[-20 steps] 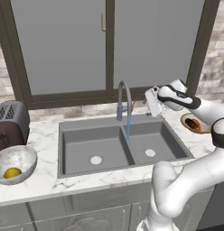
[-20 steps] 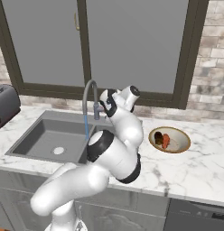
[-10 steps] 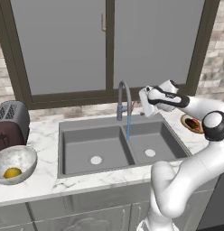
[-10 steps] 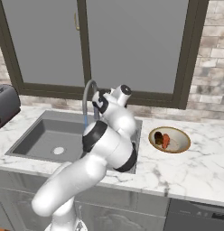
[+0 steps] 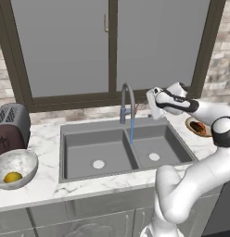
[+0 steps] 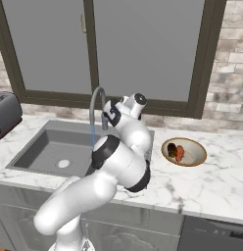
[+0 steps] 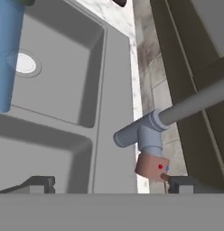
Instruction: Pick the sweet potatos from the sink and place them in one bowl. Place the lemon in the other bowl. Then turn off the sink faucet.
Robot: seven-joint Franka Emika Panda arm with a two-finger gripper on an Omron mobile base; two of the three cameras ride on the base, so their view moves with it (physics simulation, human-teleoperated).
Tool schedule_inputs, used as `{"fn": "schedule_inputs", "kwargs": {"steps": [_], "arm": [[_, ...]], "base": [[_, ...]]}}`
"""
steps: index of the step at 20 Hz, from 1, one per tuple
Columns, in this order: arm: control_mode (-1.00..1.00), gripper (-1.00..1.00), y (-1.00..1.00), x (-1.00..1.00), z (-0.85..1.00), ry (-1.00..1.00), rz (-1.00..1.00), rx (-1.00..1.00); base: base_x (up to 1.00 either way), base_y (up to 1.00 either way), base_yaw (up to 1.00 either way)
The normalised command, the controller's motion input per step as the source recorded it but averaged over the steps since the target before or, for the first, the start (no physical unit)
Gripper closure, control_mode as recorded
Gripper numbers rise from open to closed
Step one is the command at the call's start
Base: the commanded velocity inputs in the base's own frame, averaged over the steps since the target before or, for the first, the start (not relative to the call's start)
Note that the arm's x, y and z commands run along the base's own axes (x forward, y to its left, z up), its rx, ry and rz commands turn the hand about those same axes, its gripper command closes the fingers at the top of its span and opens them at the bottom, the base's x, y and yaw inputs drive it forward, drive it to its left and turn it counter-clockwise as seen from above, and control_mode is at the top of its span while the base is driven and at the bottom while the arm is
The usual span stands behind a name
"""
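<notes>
The lemon (image 5: 13,177) lies in the marbled bowl (image 5: 24,160) at 8 o'clock; both sweet potatos (image 6: 177,152) sit in the tan bowl (image 6: 194,159) at 3 o'clock; water (image 5: 132,130) runs from the faucet (image 5: 125,101) into the sink (image 5: 79,152); the gripper (image 5: 155,102), jaws apart and empty, hovers beside its lever (image 7: 130,134); I judge only the tap remains.

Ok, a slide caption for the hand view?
Open gripper closing in on the faucet lever, water running into the sink.

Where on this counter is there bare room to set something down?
Bare marble runs along the front edge of the sink, and to the right of the tan bowl. The left end is crowded: the marbled bowl with the lemon sits against the toaster.
</notes>
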Motion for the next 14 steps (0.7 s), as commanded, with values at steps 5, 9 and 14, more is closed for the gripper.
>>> {"fn": "schedule_inputs", "kwargs": {"steps": [5,9,14], "arm": [[-1.00,-1.00,-0.19,-0.01,-0.34,0.00,0.00,0.00],[-1.00,-1.00,0.00,0.24,-0.28,0.00,0.00,0.00],[-1.00,-1.00,-0.07,0.43,-0.16,0.00,0.00,0.00]], "base": [[0.00,0.00,0.00],[0.00,0.00,0.00],[0.00,0.00,0.00]]}}
